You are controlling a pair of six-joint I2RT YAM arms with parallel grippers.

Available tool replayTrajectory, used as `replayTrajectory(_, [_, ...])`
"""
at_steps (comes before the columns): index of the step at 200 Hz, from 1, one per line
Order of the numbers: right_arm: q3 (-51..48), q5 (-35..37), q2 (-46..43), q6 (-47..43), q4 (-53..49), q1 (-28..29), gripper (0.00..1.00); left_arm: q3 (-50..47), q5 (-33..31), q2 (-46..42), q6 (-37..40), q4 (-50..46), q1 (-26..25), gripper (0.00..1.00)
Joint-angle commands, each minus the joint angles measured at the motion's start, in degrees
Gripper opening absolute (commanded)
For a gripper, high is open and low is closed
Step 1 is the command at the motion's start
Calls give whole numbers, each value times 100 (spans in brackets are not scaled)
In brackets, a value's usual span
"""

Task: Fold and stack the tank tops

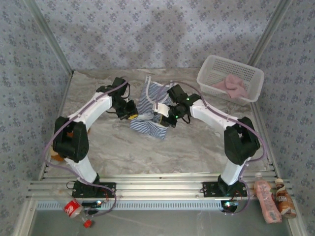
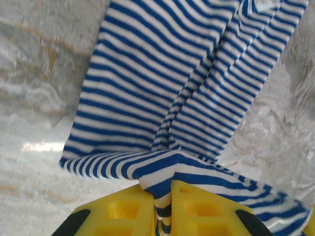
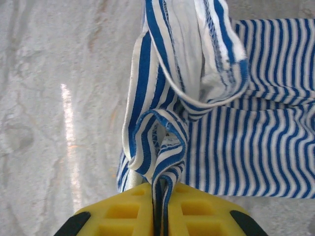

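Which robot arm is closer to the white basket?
The right one. The right end effector pinches the striped top on the side nearer the basket; the left end effector pinches its other side, farther left.

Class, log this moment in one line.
left pincer: shut on striped tank top | right pincer: shut on striped tank top | pink tank top: in basket

2 tops (image 1: 149, 101), 1 basket (image 1: 219, 69), 3 btls (image 1: 265, 199)
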Motion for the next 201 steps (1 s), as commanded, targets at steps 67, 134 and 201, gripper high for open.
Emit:
replayTrajectory(67, [1436, 245, 1527, -397, -52, -490, 17, 1577, 451, 1555, 378, 71, 446, 17])
replayTrajectory(134, [1812, 837, 2231, -172, 982, -607, 16, 2636, 449, 2668, 267, 145, 608, 13])
replayTrajectory(201, [1704, 601, 1780, -175, 1124, -683, 14, 3252, 467, 2611, 320, -160, 577, 8])
